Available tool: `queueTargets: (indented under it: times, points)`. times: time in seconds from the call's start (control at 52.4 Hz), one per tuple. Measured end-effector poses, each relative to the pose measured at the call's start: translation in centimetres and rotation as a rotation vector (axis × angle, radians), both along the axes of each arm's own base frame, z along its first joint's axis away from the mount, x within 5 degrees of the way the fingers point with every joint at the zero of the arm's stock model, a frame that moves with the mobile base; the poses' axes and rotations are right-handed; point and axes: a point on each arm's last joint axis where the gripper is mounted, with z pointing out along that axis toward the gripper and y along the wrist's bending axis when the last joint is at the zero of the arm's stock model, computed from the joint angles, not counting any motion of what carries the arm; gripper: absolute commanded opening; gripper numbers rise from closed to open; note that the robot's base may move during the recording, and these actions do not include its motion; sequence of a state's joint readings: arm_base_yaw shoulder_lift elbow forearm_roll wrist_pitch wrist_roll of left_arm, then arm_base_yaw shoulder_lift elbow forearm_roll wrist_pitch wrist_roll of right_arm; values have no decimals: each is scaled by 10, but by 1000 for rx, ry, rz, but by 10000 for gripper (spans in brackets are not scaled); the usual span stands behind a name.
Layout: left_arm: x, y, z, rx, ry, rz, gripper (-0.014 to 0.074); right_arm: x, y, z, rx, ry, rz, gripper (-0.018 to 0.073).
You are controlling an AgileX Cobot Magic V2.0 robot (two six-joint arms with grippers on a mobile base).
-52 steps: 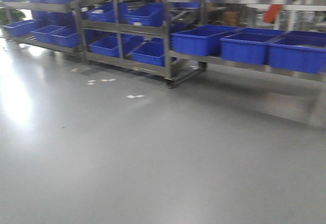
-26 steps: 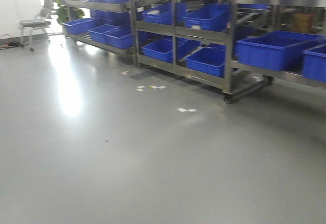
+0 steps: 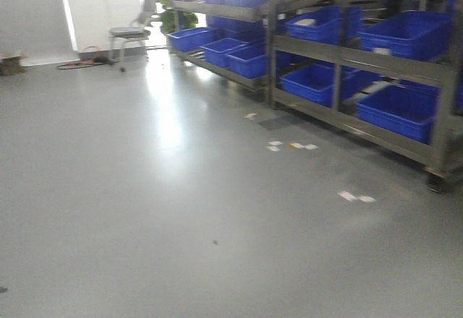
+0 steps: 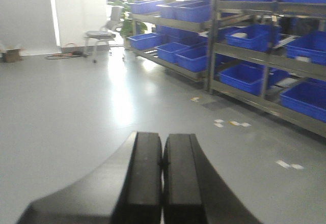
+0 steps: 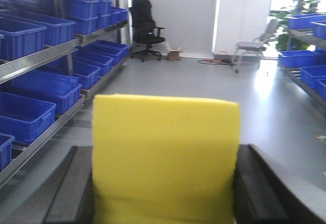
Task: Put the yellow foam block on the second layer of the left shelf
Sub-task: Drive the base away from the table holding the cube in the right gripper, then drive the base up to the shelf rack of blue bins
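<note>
The yellow foam block [image 5: 165, 152] sits clamped in the right end effector [image 5: 163, 188], filling the whole gap between its two black fingers [image 5: 69, 193]. One finger presses against each side of the block. Its broad, finely grained face is turned to the wrist camera, and its top edge stands above the fingers. The block touches no shelf and is held over the grey floor [image 5: 204, 81].

Off to the left of this end effector runs a metal shelf rack [image 5: 38, 56] loaded with blue bins [image 5: 30, 35] on several layers. Far ahead of it, by the white wall, stand a black office chair [image 5: 145, 28] and a small cardboard box [image 5: 174, 55]. Ahead and to the right is a grey chair [image 5: 252, 46], with more blue bins at the right edge of the view.

The left end effector [image 4: 163, 168] has its two black fingers [image 4: 145, 173] pressed flat together with nothing between them, and it hangs over bare floor. Ahead of it and to its right stands a second shelf rack [image 4: 265, 61] carrying blue tubs [image 4: 244, 76] on its layers. Pale tape marks [image 4: 232, 123] lie on the floor just in front of that rack. Far ahead and to the left is the grey chair, with a green plant [image 4: 130, 10] near it and bright window glare on the floor.

The front-facing view shows this same rack [image 3: 340, 50] at the right, the tape marks on the floor beside it, and the grey chair near the far wall. Neither end effector appears in this view.
</note>
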State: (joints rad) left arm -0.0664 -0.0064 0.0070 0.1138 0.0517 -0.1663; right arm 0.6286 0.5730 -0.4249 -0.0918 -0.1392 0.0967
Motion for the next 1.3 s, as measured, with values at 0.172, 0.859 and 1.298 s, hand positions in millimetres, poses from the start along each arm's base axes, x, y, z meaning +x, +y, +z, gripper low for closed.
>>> queueTargets:
  times: [0.172,0.859,1.298]
  points:
    - [0,0,0,0,0,0,136,0,0,0,0,0,0,298]
    - [0,0,0,0,0,0,136,0,0,0,0,0,0,298]
    - [0,0,0,0,0,0,136,0,0,0,0,0,0,298]
